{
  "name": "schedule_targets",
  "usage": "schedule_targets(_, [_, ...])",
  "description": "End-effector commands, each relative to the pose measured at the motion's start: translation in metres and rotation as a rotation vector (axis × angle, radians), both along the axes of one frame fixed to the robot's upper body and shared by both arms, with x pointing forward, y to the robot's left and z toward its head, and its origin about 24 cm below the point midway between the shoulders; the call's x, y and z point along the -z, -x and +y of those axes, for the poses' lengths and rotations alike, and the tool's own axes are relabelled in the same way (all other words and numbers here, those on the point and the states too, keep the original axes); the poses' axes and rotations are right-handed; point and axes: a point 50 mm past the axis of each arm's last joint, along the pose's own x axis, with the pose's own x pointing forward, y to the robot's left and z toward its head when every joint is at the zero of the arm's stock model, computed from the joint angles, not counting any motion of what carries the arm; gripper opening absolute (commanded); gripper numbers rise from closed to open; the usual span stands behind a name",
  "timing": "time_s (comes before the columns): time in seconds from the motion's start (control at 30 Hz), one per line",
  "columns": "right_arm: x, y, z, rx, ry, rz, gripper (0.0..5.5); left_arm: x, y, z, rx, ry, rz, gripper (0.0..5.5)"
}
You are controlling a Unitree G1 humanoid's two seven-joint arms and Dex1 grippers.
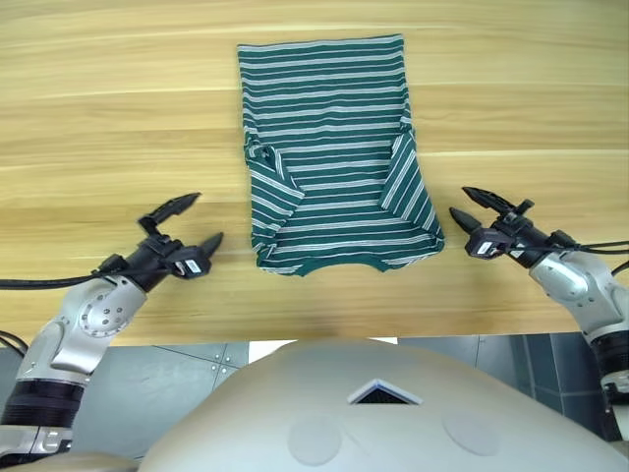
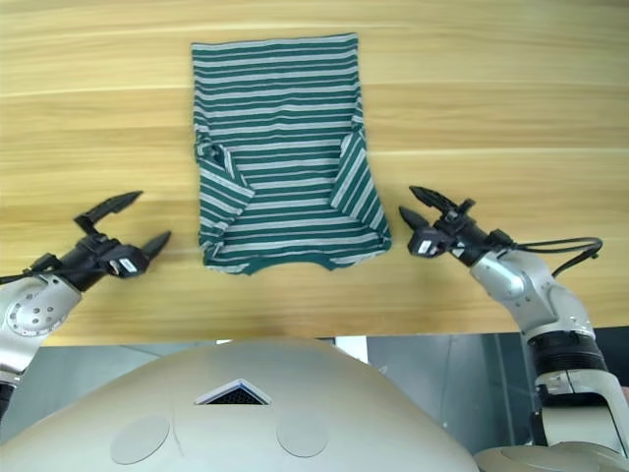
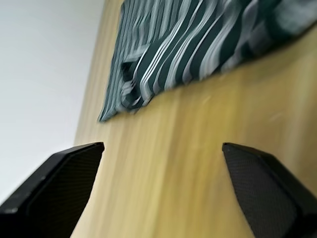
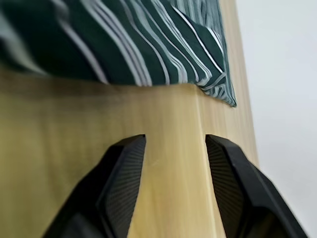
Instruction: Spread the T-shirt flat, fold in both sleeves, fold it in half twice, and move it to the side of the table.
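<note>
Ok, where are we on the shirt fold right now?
Done: the T-shirt lies flat on the table with both sleeves folded in over its body. In hand: nothing; the left gripper and right gripper hang open beside it, touching no cloth. Left: both half folds and the move to the side.

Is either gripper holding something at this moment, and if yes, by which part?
Nothing is held. The left gripper and right gripper are open, apart from the T-shirt.
</note>
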Motion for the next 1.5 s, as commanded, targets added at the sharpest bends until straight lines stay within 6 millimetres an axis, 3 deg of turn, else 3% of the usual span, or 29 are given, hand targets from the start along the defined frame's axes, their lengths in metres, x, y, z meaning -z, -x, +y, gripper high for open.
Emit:
schedule_targets(0.03, [0.012,0.026,0.009,-0.094,0.026,0.165,2.25,0.030,0.023,-0.016,0.118,-0.030,0.246,4.48])
schedule_targets(0.27, [0.005,0.032,0.000,-0.091,0.059,0.186,2.25,0.040,0.025,-0.024,0.174,-0.048,0.303,4.48])
schedule_targets(0.57, [0.009,0.030,0.011,-0.137,0.044,0.193,2.25,0.045,0.022,-0.033,0.246,-0.037,0.314,4.48])
schedule_targets(0.9, [0.011,0.031,0.017,-0.175,0.036,0.198,2.29,0.049,0.030,-0.026,0.286,-0.072,0.382,2.45])
schedule_targets(1.13, [0.011,0.032,0.017,-0.181,0.042,0.196,1.06,0.050,0.031,-0.026,0.293,-0.080,0.394,1.18])
schedule_targets(1.3, [0.012,0.031,0.016,-0.178,0.044,0.199,0.06,0.051,0.031,-0.025,0.296,-0.082,0.402,0.69])
schedule_targets(1.5, [0.006,0.024,0.018,-0.148,-0.004,0.127,0.00,0.045,0.024,-0.028,0.258,-0.005,0.329,0.22])
